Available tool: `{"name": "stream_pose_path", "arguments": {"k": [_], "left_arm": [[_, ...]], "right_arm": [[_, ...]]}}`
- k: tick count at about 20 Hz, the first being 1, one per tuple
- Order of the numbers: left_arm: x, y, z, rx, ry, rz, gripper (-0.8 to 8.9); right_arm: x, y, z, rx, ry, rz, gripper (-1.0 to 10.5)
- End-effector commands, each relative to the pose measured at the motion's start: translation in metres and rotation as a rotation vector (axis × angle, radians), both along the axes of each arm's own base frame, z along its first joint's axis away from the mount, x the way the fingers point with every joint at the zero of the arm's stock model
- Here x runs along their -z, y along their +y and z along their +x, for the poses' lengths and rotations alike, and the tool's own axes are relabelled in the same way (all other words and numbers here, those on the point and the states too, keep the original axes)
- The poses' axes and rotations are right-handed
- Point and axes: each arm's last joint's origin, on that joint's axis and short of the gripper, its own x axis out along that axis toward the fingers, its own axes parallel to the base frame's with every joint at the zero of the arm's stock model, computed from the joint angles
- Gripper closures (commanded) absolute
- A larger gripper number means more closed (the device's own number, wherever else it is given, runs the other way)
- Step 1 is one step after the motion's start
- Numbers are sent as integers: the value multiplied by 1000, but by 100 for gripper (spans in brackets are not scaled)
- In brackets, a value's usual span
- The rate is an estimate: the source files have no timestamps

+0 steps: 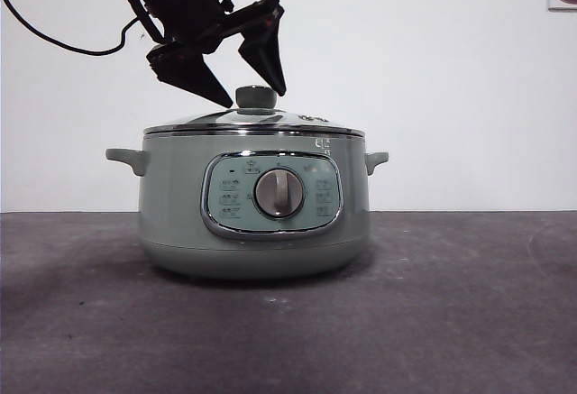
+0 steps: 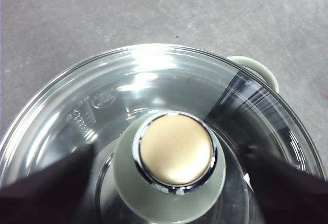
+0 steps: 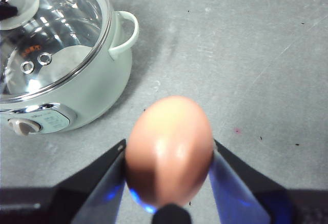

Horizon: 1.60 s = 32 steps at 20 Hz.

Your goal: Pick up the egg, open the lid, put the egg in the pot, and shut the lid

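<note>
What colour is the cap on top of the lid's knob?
Matte gold, ringed in chrome, on the pale-green knob; clearest in the left wrist view.

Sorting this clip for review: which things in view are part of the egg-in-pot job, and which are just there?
Part of the job:
- egg, held in the right gripper
- lid, on the pot, with its knob
- pot
- left gripper, open, astride the knob

Just there:
- grey table
- black cable by the arm
- white wall
</note>
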Motion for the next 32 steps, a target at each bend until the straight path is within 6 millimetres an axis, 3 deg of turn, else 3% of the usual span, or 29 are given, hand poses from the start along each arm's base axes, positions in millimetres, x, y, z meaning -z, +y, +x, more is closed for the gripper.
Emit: {"name": "stream_pose_path", "arguments": {"k": [1,2,5,8,15,23,27,32], "left_arm": [[2,-3,0,13,1,7,540],[2,-3,0,14,1,6,633],[2,-3,0,18,6,-1,667],[2,-4,0,17,7,-3,818],[-4,-2,-3,17,-10,-12,822],[-38,9,-21,13,-97,-57,822],[-65,21,-42,3,-150,-77,822],[-107,51,-94,-52,-205,-64,822]], "right_arm": [[-1,0,0,-7,-12,-2,959],[-1,0,-1,-7,-12,-2,959],[-1,0,-1,-7,-12,-2,959],[-1,0,-1,-7,-12,-2,959],[-1,0,-1,-7,-12,-2,959],[-1,0,-1,-7,-11,-1,959],[-2,1,0,-9,-25,3,959],[-3,9,13,-77,-54,83,960]]}}
